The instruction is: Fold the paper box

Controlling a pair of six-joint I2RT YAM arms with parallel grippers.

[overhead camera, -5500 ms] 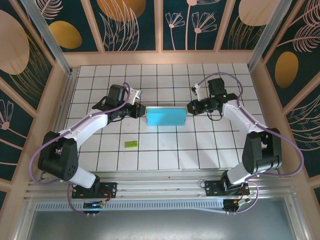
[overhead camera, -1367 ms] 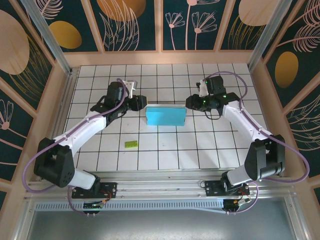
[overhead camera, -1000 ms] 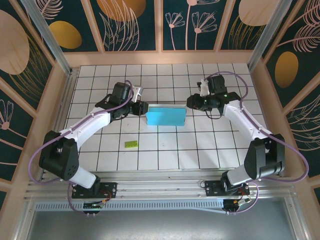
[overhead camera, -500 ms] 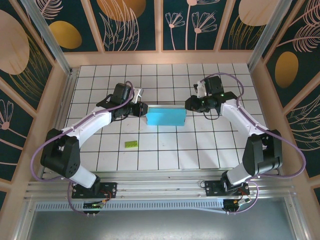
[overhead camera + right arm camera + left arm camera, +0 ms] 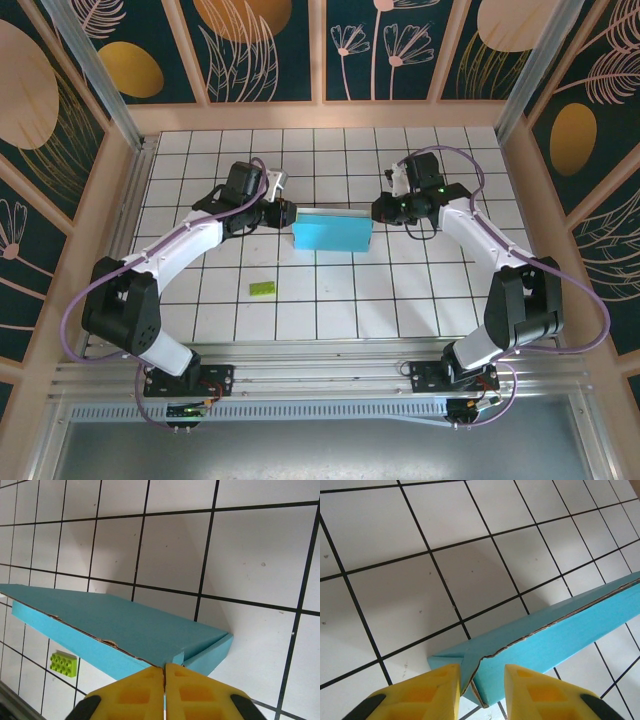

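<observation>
The paper box (image 5: 332,235) is a shallow light blue rectangle standing upright on the white tiles, mid-table. My left gripper (image 5: 286,213) is at its far left corner. In the left wrist view that corner (image 5: 485,680) is in the gap between the yellow fingers (image 5: 437,692), which are still open around it; a rough card seam runs along the box (image 5: 560,635). My right gripper (image 5: 379,211) is at the far right corner. Seen from the right wrist, this gripper (image 5: 164,669) has its jaws together, pinching the thin card edge at the corner of the box (image 5: 115,620).
A small green brick (image 5: 262,288) lies on the tiles in front of the box, toward the left, and shows again in the right wrist view (image 5: 63,663). Wooden walls and metal posts (image 5: 95,75) bound the table.
The right jaws have closed together on the box's right corner. The left jaws widened slightly at the left corner. The box has stayed in place.
</observation>
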